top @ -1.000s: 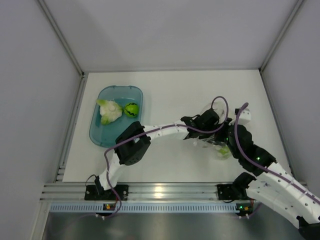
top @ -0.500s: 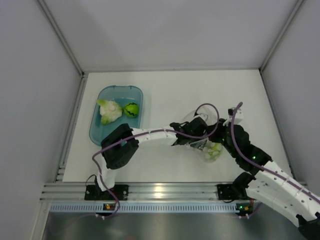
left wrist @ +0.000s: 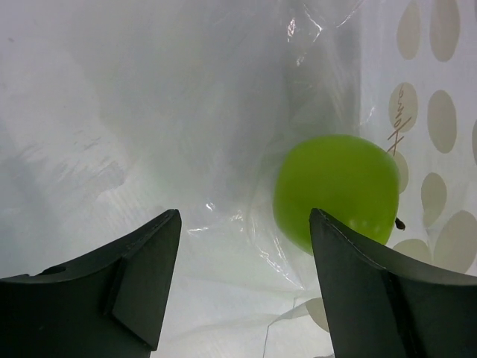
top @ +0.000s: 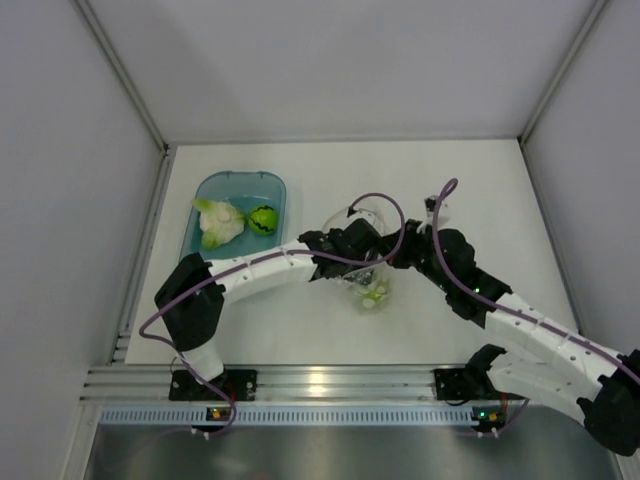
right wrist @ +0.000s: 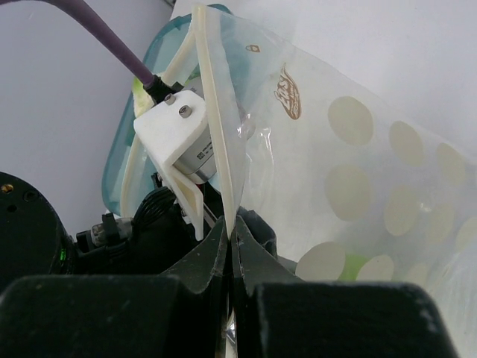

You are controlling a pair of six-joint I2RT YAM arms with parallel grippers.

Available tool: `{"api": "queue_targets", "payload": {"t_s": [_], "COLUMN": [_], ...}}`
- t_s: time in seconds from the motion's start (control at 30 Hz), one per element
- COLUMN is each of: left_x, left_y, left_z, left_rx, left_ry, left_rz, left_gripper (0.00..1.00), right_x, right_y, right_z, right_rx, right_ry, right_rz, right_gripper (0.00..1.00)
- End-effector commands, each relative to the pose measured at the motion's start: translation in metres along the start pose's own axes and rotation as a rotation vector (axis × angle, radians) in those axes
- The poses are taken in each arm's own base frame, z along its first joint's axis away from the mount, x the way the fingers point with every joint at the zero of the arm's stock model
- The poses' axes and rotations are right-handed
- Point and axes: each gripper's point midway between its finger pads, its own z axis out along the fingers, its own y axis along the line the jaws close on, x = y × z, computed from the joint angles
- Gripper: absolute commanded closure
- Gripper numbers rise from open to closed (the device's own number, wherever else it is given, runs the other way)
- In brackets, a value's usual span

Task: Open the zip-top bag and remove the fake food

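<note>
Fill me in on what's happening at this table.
The right gripper pinches the bag by its rim, holding it up. The left gripper, open, reaches into the bag with the lime ball just ahead of it, not yet grasped. The leafy lump and striped ball already lie in the teal tub.

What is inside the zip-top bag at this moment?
One plain lime-green ball shows through the clear plastic of the zip-top bag. Crinkled folds hide the rest of its inside, so more cannot be told.
</note>
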Motion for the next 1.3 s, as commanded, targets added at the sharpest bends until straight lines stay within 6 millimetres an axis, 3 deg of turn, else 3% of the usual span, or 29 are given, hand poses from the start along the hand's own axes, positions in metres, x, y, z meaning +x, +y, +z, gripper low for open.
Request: {"api": "queue_targets", "payload": {"t_s": [0.0, 0.23, 0.3, 0.4, 0.53, 0.57, 0.63, 0.73, 0.83, 1.0, 1.03, 1.13, 1.27], "left_x": [-0.013, -0.004, -0.008, -0.016, -0.025, -0.025, -0.024, -0.023, -0.026, -0.046, -0.048, -0.052, -0.047], "left_y": [-0.031, -0.068, -0.071, -0.076, -0.079, -0.079, -0.08, -0.078, -0.079, -0.095, -0.097, -0.111, -0.124], "left_z": [-0.033, -0.012, -0.012, -0.016, -0.02, -0.02, -0.019, -0.017, -0.016, -0.023, -0.021, -0.019, -0.007], "left_rx": [0.138, 0.201, 0.186, 0.182, 0.198, 0.197, 0.201, 0.19, 0.188, 0.224, 0.229, 0.282, 0.313], "left_ry": [-0.047, 0.012, -0.007, -0.038, -0.066, -0.067, -0.062, -0.061, -0.066, -0.099, -0.101, -0.103, -0.071], "left_rz": [0.042, 0.016, 0.006, -0.007, -0.021, -0.019, -0.009, -0.012, -0.024, -0.069, -0.078, -0.11, -0.116], "left_gripper": [0.24, 0.2, 0.2, 0.2, 0.26, 0.31, 0.56, 0.58, 0.71, 0.71, 0.71, 0.67, 0.65], "right_x": [-0.01, 0.0, 0.01, 0.006, -0.001, -0.003, -0.006, -0.01, -0.01, 0.0, -0.011, -0.011, -0.02], "right_y": [-0.008, -0.052, -0.072, -0.096, -0.094, -0.091, -0.089, -0.085, -0.074, -0.061, -0.049, -0.043, -0.054], "right_z": [0.009, -0.002, -0.009, -0.02, -0.03, -0.03, -0.03, -0.03, -0.028, -0.025, -0.023, -0.026, -0.034], "right_rx": [0.048, 0.171, 0.22, 0.274, 0.248, 0.233, 0.224, 0.216, 0.157, 0.057, -0.004, -0.05, 0.032], "right_ry": [-0.043, -0.014, 0.026, 0.033, 0.033, 0.035, 0.035, 0.032, 0.036, 0.032, -0.027, -0.065, -0.096], "right_rz": [-0.017, -0.102, -0.113, -0.125, -0.137, -0.14, -0.137, -0.139, -0.128, -0.055, -0.051, 0.002, -0.014], "right_gripper": [1.0, 1.0, 1.0, 1.0, 1.0, 1.0, 1.0, 1.0, 1.0, 1.0, 1.0, 1.0, 1.0]}}
